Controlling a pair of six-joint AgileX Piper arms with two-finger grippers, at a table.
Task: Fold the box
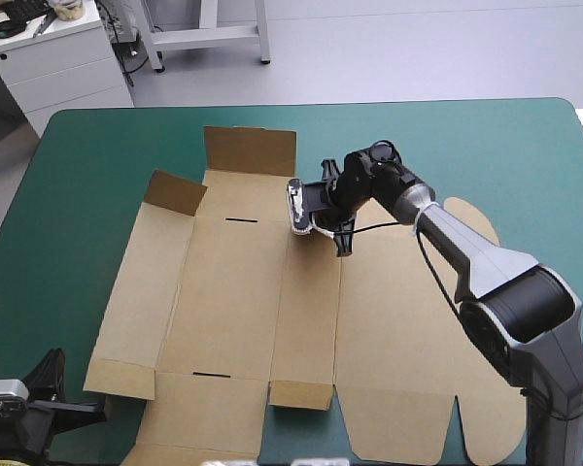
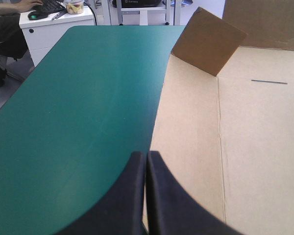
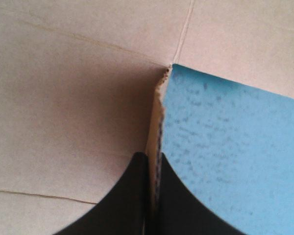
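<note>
Your box lies opened out flat at about the middle of the teal-green table. The far flap, the small corner flap at the box's far left and small flaps at its near end stand up. Your right gripper is clamped on the box, with a thin cut edge of board pinched in its grip. It holds at the box's far edge, just right of the standing far flap, where the cut runs into a meeting of creases. Your left gripper is clenched on nothing, drawn to a point over the bare table just left of the box's near-left corner. I judge the step in hand to be raising the panel you hold, with most of the folding not yet done. To do it well, swing the pinched edge in an arc around its crease rather than pulling straight up. Nothing pins the sheet, so a straight pull will probably lift or slide the whole box. Take a shallow bite, square to the edge, because the board looks ragged there and could tear. Consider bringing the left gripper down onto the box's middle panel to hold it flat.
</note>
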